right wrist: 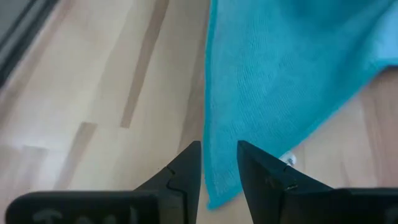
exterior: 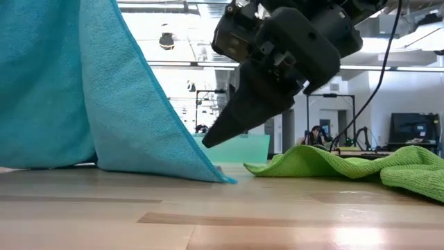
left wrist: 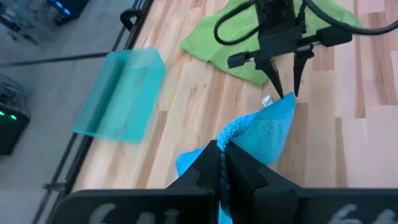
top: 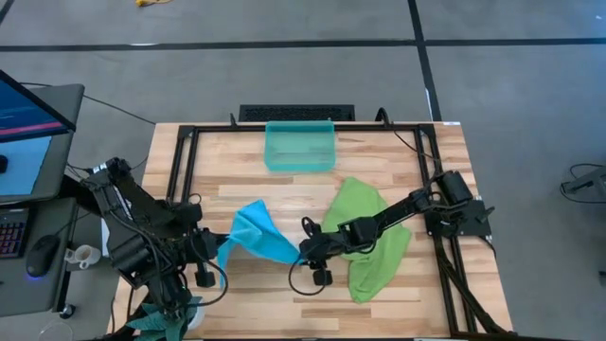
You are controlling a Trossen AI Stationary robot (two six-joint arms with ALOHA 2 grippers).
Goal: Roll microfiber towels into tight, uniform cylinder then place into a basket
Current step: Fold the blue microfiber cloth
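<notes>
The sky-blue towel is held up at its left end by my left gripper, which is shut on it. From there it slopes down to a corner resting on the table. My right gripper is open. In the right wrist view its fingers stand on either side of the blue towel's edge near that corner. The lime green towel lies crumpled on the table under the right arm. The teal basket stands at the table's far edge. My left gripper pinches a bunched edge of the blue towel between its two shut fingers, coming from the table's left side and slanting down. That end is lifted clear; the rest hangs in a slack slope to the table. My right gripper: I cannot tell whether it touches the towel.
A black rail frame runs around the tabletop. A darker teal cloth hangs at the near left edge. A monitor, keyboard and mouse sit on a side stand to the left. Bare wood lies between the basket and the towels.
</notes>
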